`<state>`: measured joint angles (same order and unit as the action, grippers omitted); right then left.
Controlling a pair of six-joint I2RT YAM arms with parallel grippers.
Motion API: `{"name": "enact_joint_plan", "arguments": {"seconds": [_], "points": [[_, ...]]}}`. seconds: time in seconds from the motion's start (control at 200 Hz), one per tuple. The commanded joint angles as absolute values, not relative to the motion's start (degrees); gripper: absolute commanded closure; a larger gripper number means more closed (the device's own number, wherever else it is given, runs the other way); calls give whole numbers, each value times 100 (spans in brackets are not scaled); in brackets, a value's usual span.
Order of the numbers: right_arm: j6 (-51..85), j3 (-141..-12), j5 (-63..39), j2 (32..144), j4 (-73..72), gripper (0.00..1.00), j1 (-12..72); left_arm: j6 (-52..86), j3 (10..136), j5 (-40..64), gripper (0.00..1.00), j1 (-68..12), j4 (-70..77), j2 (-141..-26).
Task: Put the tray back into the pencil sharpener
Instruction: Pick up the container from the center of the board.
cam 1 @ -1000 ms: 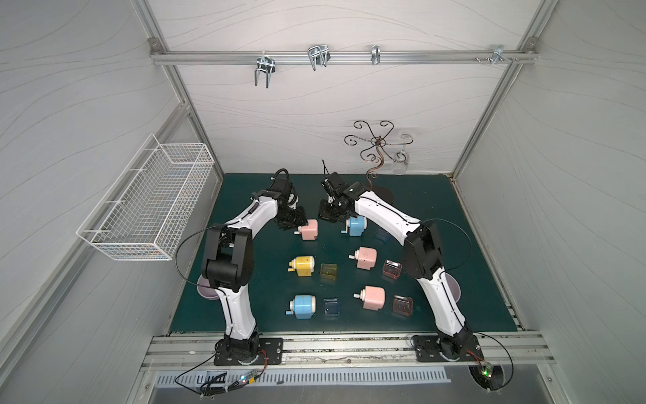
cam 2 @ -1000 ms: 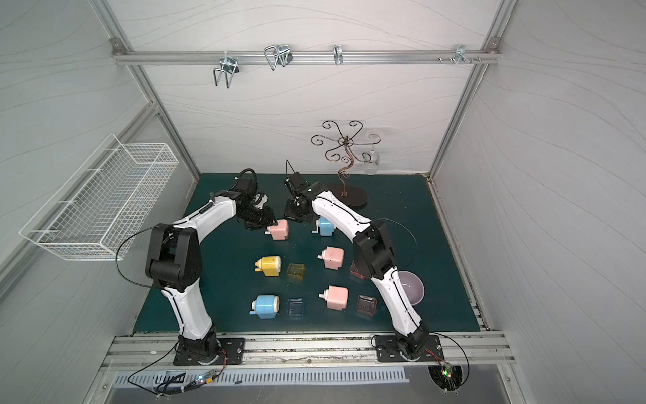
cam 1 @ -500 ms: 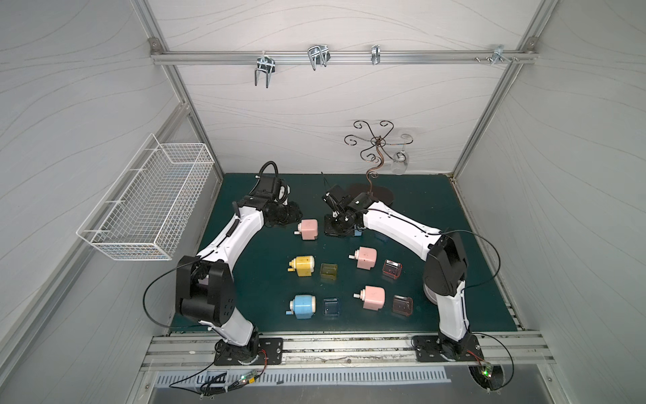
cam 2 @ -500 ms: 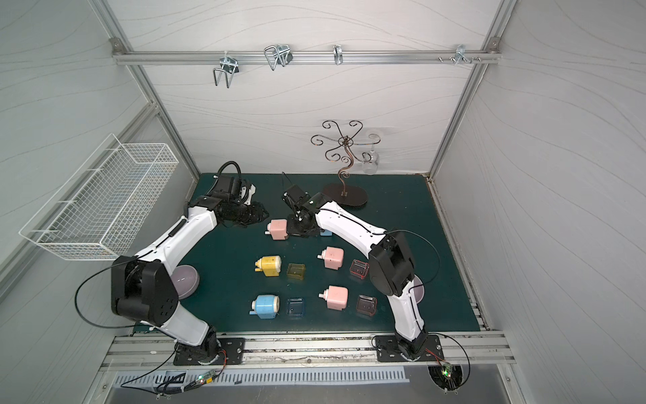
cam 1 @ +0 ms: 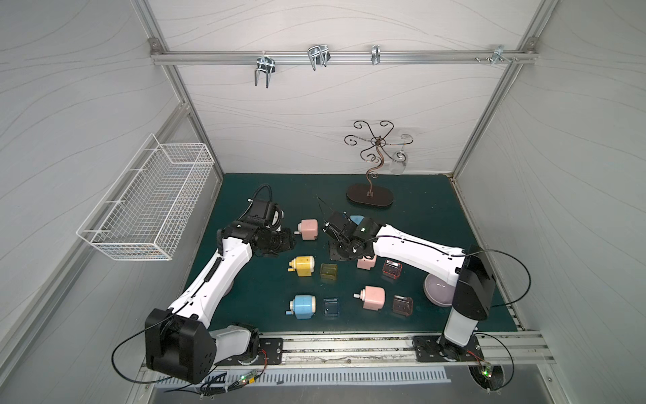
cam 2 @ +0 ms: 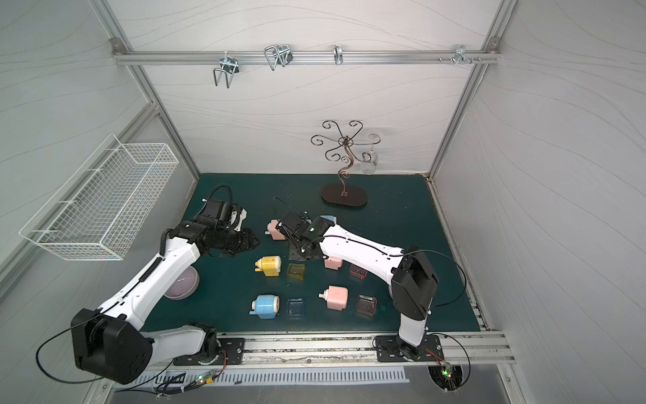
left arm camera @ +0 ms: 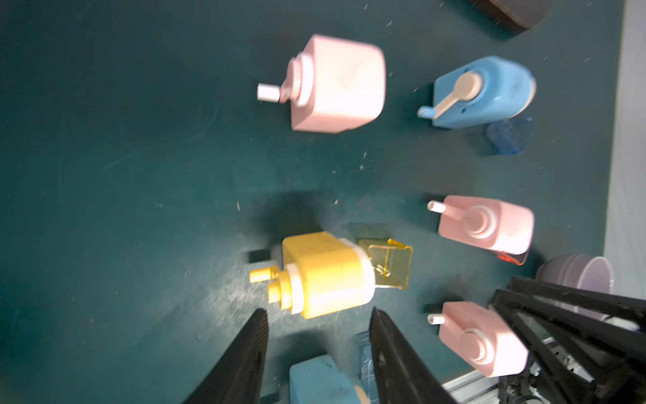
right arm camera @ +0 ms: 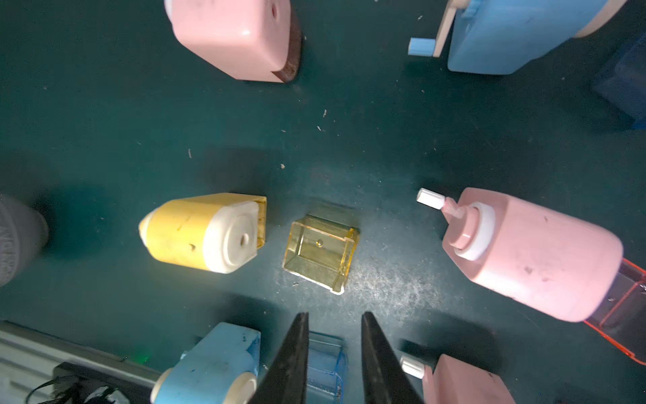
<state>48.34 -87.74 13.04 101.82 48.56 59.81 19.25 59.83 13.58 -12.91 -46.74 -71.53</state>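
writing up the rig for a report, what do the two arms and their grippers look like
The left arm and right arm have glossy white links and boxy black joints, with thin black cables looping off them. A green light glows at the right wrist. The left gripper and right gripper have black fingers tapering to narrow tips; the left's look ribbed.
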Motion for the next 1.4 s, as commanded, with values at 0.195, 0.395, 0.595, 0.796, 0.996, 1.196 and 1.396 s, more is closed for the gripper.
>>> {"name": "enact_joint_plan", "arguments": {"seconds": [0.195,0.395,0.595,0.796,0.996,1.196,1.396], "points": [[4915,-8318,1167,10014,4587,66,6014,2080,5723,1410,46,-1345,-4791,-7466],[4887,-8151,1002,9896,4363,63,6021,2031,5506,1690,45,-1345,-4639,-7708],[4891,-8084,952,9972,4333,59,6004,1971,5406,1904,44,-1345,-4530,-7909],[4904,-8007,855,10113,4315,57,5994,1934,5370,2019,45,-1337,-4430,-8013],[4862,-8033,756,10243,4299,57,5921,1890,5379,2086,47,-1327,-4448,-8111],[4852,-8032,609,10396,4271,57,5845,1846,5379,2022,48,-1310,-4514,-8174],[4899,-8049,475,10567,4248,57,5792,1822,5378,1987,49,-1305,-4552,-8198]]}}
